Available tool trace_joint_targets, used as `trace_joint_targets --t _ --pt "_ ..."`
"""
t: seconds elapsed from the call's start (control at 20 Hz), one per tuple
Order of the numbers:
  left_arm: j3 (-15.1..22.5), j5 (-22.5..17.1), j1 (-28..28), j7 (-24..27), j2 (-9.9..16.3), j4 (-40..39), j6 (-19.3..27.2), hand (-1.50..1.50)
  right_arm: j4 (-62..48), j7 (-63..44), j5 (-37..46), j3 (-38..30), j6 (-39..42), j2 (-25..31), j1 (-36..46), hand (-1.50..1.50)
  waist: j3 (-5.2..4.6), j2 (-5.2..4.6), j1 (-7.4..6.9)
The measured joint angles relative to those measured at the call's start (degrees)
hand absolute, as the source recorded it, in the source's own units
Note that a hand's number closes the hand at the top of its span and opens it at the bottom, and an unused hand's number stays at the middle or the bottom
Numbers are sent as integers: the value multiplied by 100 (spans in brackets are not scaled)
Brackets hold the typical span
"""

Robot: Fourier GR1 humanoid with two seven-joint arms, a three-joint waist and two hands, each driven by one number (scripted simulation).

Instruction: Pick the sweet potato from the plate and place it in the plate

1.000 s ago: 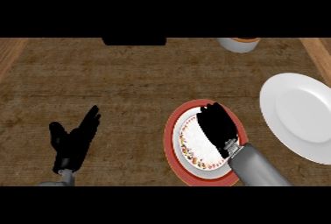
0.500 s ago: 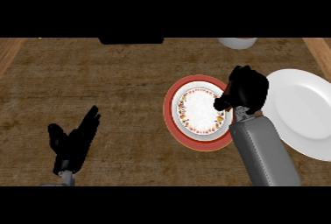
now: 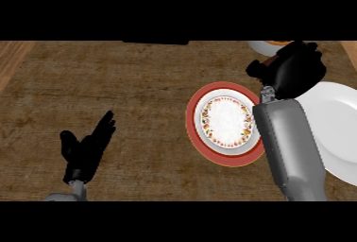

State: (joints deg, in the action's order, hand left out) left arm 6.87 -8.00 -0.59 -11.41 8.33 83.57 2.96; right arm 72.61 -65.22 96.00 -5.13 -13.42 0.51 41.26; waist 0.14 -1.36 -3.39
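My right hand (image 3: 295,70) is raised above the counter between the two plates, just past the far edge of the white plate (image 3: 336,124). Its fingers are curled shut, and the sweet potato is hidden inside them. The red-rimmed patterned plate (image 3: 193,118) lies in the middle of the counter with nothing on its white centre. My grey right forearm (image 3: 291,146) runs along that plate's right rim. My left hand (image 3: 85,152) rests open at the lower left, fingers up.
A small white bowl (image 3: 267,46) with something orange-brown in it stands at the counter's far edge, just left of my right hand. A dark object (image 3: 157,42) lies along the far edge. Wooden trim borders the counter at the far left and right.
My right hand has lifted off the red-rimmed plate and moved up and to the right, toward the white plate. The red-rimmed plate now shows bare. The left hand has not moved.
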Motion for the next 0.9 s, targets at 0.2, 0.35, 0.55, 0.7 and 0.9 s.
trace_joint_targets --t 0.2,0.35,0.55,0.7,0.9 --pt "46 38 -16 12 -70 -31 39 0 -42 -192 538 -330 -420 -6 88 150 6 7 -6" --pt "44 48 -1 -21 -78 -17 64 0 28 -183 841 -637 -843 -12 51 150 13 18 24" --pt "35 56 33 -44 -82 8 87 0 33 -138 1256 -1016 -1456 -20 -171 150 15 37 73" --pt "24 72 75 -34 -102 8 124 0 -3 -80 1537 -1322 -1830 -25 -418 150 14 57 131" --pt "-32 57 81 -102 -78 44 151 0 -12 82 1772 -1913 -2392 47 -744 150 13 70 202"
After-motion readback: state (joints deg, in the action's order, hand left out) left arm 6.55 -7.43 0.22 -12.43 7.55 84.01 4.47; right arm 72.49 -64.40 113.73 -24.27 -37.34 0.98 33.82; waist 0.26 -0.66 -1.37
